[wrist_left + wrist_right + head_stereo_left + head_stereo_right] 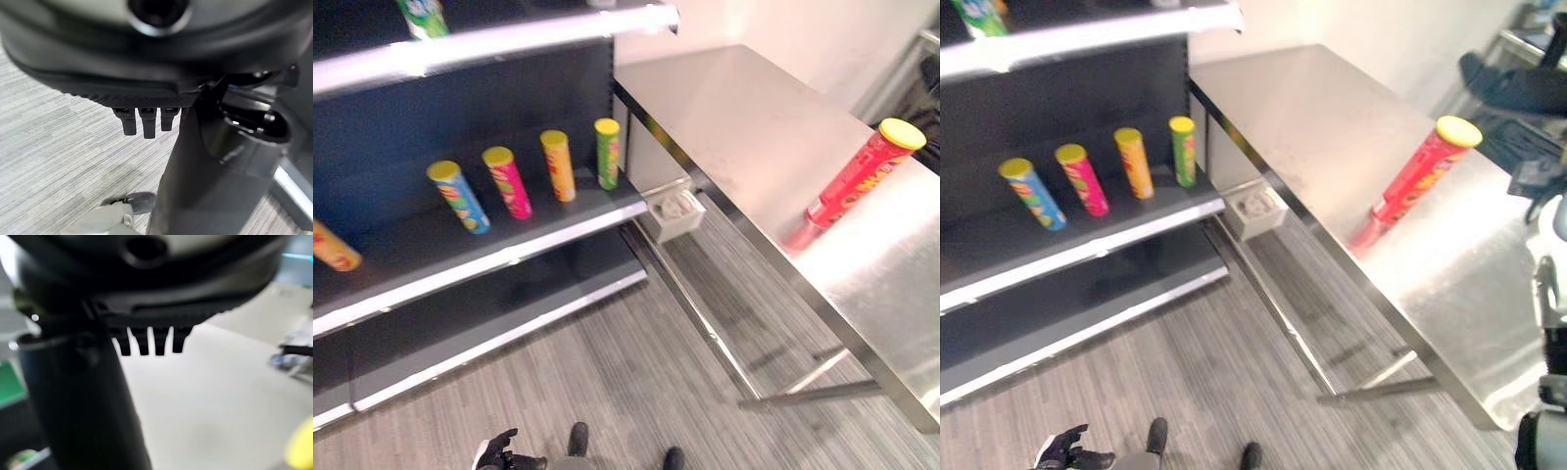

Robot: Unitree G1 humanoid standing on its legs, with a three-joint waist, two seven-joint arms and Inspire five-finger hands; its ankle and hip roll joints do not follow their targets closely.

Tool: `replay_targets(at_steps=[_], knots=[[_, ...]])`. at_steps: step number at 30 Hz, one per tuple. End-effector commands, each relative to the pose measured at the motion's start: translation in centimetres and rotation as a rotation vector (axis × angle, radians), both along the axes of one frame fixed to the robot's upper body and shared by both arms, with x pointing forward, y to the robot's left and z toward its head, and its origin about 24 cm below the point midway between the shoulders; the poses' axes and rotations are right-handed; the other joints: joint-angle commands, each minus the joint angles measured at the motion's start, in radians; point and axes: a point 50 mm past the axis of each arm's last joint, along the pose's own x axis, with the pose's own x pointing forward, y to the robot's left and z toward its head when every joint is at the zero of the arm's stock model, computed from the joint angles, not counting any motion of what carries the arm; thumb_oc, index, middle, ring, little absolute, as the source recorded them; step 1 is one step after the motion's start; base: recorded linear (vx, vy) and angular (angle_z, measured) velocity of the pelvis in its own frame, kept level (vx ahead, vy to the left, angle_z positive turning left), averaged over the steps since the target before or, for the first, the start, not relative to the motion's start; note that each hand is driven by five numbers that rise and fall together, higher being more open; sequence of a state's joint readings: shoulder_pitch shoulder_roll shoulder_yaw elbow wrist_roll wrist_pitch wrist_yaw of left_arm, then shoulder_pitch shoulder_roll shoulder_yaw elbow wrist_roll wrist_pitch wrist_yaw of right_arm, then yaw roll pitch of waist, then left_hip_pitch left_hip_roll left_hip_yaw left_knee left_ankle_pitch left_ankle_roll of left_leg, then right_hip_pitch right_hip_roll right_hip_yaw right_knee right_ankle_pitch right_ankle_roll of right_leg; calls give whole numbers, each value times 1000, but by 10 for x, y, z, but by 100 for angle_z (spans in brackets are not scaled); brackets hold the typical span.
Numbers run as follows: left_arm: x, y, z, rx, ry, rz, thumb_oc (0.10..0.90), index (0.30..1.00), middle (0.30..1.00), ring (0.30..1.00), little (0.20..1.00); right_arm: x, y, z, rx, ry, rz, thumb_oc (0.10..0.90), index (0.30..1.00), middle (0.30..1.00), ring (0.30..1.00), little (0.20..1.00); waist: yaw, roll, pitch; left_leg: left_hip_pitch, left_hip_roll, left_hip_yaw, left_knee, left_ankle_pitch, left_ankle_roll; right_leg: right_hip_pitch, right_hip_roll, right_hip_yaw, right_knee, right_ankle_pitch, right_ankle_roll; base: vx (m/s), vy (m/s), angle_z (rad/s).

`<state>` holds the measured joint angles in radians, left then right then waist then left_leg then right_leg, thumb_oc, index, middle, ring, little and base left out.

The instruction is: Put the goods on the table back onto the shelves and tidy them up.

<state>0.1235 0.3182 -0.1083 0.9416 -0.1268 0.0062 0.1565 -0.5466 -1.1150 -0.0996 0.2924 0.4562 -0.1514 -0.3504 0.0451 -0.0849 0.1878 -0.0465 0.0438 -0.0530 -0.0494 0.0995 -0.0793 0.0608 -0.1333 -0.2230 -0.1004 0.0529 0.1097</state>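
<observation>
A red tube with a yellow lid (862,174) stands upright on the steel table (734,117), near its front edge. On the dark middle shelf (509,257) stand a blue tube (458,196), a pink tube (507,181), an orange tube (558,164) and a green tube (607,153) in a row. Another orange tube (331,247) is at the far left, and a green one (423,17) is on the top shelf. My left hand (499,452) hangs low over the floor, open and empty, fingers (148,125) straight. My right hand (142,342) is open too, holding nothing.
A white box (674,213) hangs under the table's corner beside the shelf. The lower shelf (489,328) is bare. Dark equipment (1518,88) sits beyond the table at the far right. Grey striped floor (636,392) lies between shelf and table.
</observation>
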Motion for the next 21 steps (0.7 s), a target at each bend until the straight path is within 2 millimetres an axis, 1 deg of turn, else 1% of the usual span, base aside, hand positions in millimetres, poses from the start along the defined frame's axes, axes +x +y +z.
replay_targets(at_steps=[1, 2, 3, 5, 6, 7, 8, 9, 10, 11, 12, 13, 14, 16, 17, 18, 19, 20, 21], knots=[[-1, 15, 6, 43, -12, -27, 800, 900, 900, 900, 900, -15, 16, 57, -47, -253, 43, 800, 900, 900, 900, 900, 50, -16, -73, -2, -8, -72, 23, -111, -8, 7, 58, 22, 13, -52, 28, 99, 147, -36], [-3, 16, 5, 44, -3, -25, 800, 900, 900, 900, 900, -13, 17, 55, -42, -249, 46, 800, 900, 900, 900, 900, 44, -11, -82, 22, -6, -51, -2, -109, -3, 7, 53, 37, 13, -51, 31, 135, 211, -41], [-4, 16, 5, 45, 0, -21, 800, 900, 900, 900, 900, -10, 19, 53, -35, -246, 50, 800, 900, 900, 900, 900, 47, -7, -86, 41, -4, -31, -21, -106, 0, 5, 50, 53, 13, -48, 35, 135, 233, -68], [-8, 16, 4, 47, 9, -1, 800, 900, 900, 900, 900, -4, 20, 47, -19, -222, 48, 800, 900, 900, 900, 900, 45, -1, -95, 64, -11, 5, -32, -118, 15, 1, 35, 83, 13, -41, 49, 150, 270, -71], [-9, 17, 4, 47, 7, 6, 800, 900, 900, 900, 900, -5, 19, 45, -33, -211, 29, 800, 900, 900, 900, 900, 44, 0, -90, 72, -27, 11, -28, -132, 35, -9, 15, 105, 52, -39, 57, 127, 284, -54], [-8, 18, 5, 49, 2, 4, 800, 900, 900, 900, 900, -5, 19, 45, -42, -207, 20, 800, 900, 900, 900, 900, 43, 4, -84, 74, -31, 10, -27, -135, 45, -29, 7, 115, 95, -42, 62, 66, 194, -42], [-8, 18, 5, 49, 2, 3, 800, 900, 900, 900, 900, -5, 19, 45, -42, -207, 20, 800, 900, 900, 900, 900, 46, 3, -85, 73, -32, 13, -26, -135, 46, -36, 6, 118, 104, -47, 63, 6, 122, -33], [-6, 17, 5, 46, -5, -2, 800, 900, 900, 900, 900, -6, 19, 43, -52, -201, 11, 800, 900, 900, 900, 900, 43, 9, -76, 78, -38, 12, -25, -139, 57, -59, -2, 127, 161, -52, 73, 7, 167, -27], [-5, 17, 6, 48, -3, -12, 800, 900, 900, 900, 900, -9, 16, 44, -53, -205, -7, 800, 900, 900, 900, 900, 34, 9, -57, 94, -51, 8, -26, -144, 74, -109, -16, 146, 265, -13, 97, -31, 192, -27], [-1, 18, 8, 54, -19, -24, 800, 900, 900, 900, 900, -10, 18, 46, -63, -214, -9, 800, 900, 900, 900, 900, 28, 9, -33, 95, -56, 6, -24, -141, 83, -145, -21, 161, 326, 38, 114, -79, 151, -27], [2, 20, 10, 59, -26, -28, 800, 900, 900, 900, 900, -9, 18, 46, -59, -217, -6, 800, 900, 900, 900, 900, 25, 13, -17, 91, -51, 4, -20, -137, 89, -176, -22, 174, 371, 46, 114, -99, 52, -39], [5, 22, 11, 68, -32, -34, 800, 900, 900, 900, 900, -10, 16, 46, -52, -223, -14, 800, 900, 900, 900, 900, 26, 17, -11, 86, -43, 3, -16, -140, 86, -203, -28, 173, 384, 32, 110, -45, 12, -34], [6, 22, 12, 69, -40, -37, 800, 900, 900, 900, 900, -10, 15, 46, -51, -221, -16, 800, 900, 900, 900, 900, 29, 17, -12, 85, -41, 4, -17, -143, 83, -207, -36, 160, 359, 25, 108, 28, -34, -22], [12, 24, 15, 81, -62, -39, 800, 900, 900, 900, 900, -13, 12, 49, -58, -230, -35, 800, 900, 900, 900, 900, 28, 15, -11, 90, -41, -5, -28, -149, 71, -219, -37, 135, 246, 10, 94, 95, -84, -10], [14, 24, 16, 83, -68, -38, 800, 900, 900, 900, 900, -15, 10, 50, -54, -236, -41, 800, 900, 900, 900, 900, 22, 16, -10, 90, -39, -17, -29, -154, 67, -210, -33, 128, 177, 24, 91, 172, -155, -17], [11, 26, 16, 88, -62, -23, 800, 900, 900, 900, 900, -21, 4, 51, -52, -250, -76, 800, 900, 900, 900, 900, 18, 0, -15, 92, -50, -33, -25, -173, 60, -193, -22, 151, 62, 36, 95, 179, -159, -5], [10, 27, 15, 90, -54, -17, 800, 900, 900, 900, 900, -23, 4, 48, -44, -250, -64, 800, 900, 900, 900, 900, 16, -5, -22, 94, -48, -35, -20, -177, 55, -174, -22, 146, 41, 49, 93, 181, -210, 18], [7, 29, 15, 93, -53, 8, 800, 900, 900, 900, 900, -26, 2, 50, -36, -266, -69, 800, 900, 900, 900, 900, 22, -13, -27, 95, -42, -40, -19, -177, 48, -162, -20, 141, 36, 58, 93, 125, -152, 57], [7, 28, 15, 91, -55, 9, 800, 900, 900, 900, 900, -26, 1, 50, -35, -263, -68, 800, 900, 900, 900, 900, 23, -16, -34, 98, -35, -40, -20, -177, 44, -152, -19, 134, 28, 60, 91, 209, -256, 86]])
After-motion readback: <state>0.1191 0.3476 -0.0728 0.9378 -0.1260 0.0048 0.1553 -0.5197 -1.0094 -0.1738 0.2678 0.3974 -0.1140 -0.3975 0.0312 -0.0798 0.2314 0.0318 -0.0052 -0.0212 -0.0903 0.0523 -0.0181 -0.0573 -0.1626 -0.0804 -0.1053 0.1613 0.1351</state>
